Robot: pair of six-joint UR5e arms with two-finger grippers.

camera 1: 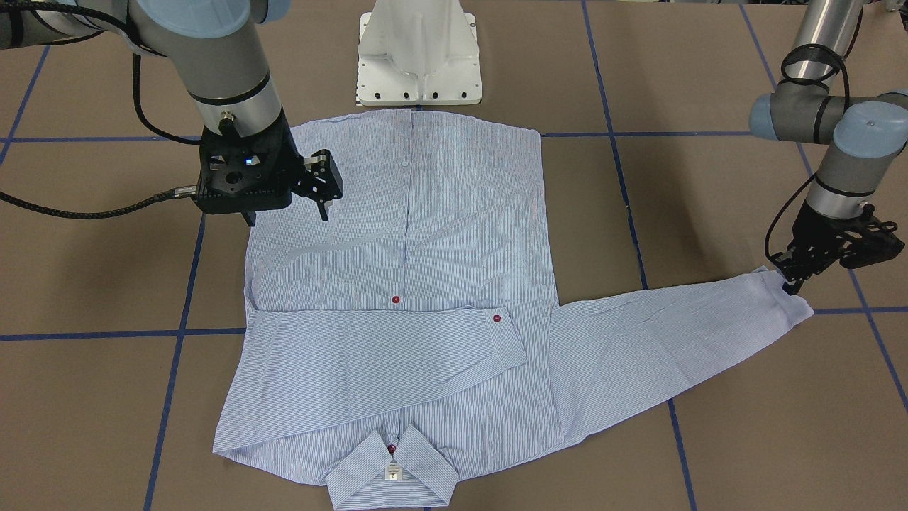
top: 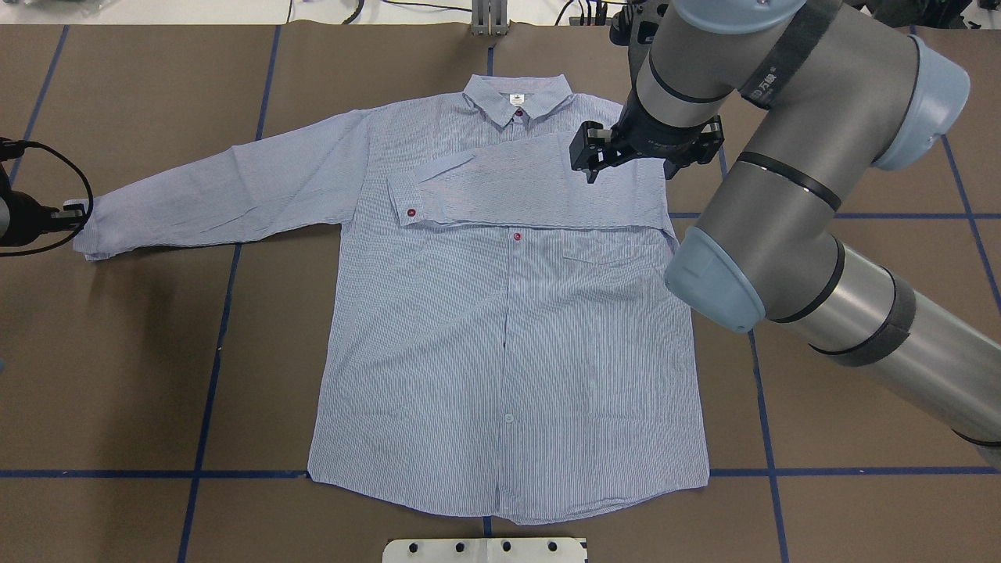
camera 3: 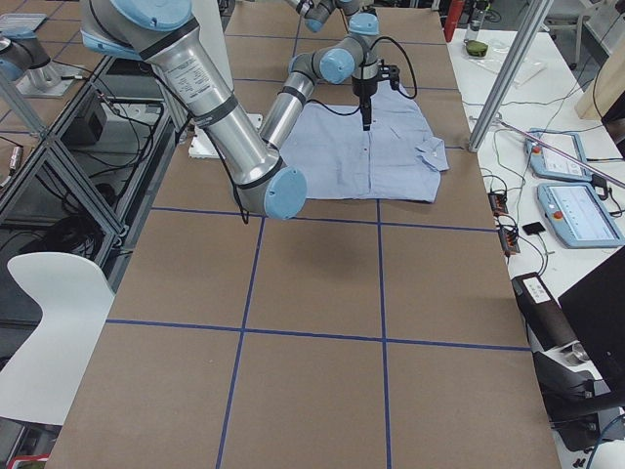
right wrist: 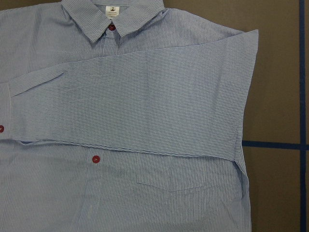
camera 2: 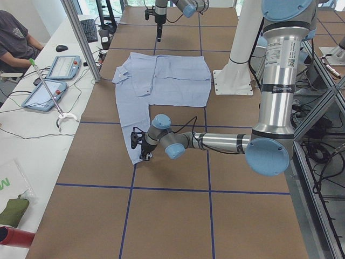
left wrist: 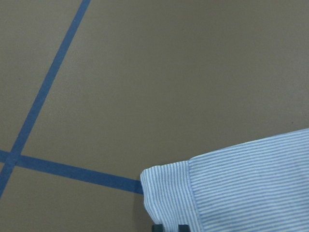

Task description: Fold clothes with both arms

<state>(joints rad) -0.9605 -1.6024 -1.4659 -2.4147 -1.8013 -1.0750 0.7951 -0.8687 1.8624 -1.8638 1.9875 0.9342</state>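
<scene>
- Reading the overhead view, I see one shirt lying flat, front up, on the table, with the collar at the end far from the robot.
- The chest pocket lies flat just below the folded sleeve. I cannot tell its contents.
- The extended sleeve runs straight out toward the robot's left.
- The left gripper sits at the cuff of the extended sleeve, fingertips against the fabric. They clamp it.
- The right gripper hangs above the shirt, fingers spread wide, holding nothing.
- Count: one shirt, two arms (left arm, right arm) and three red buttons in view.
</scene>
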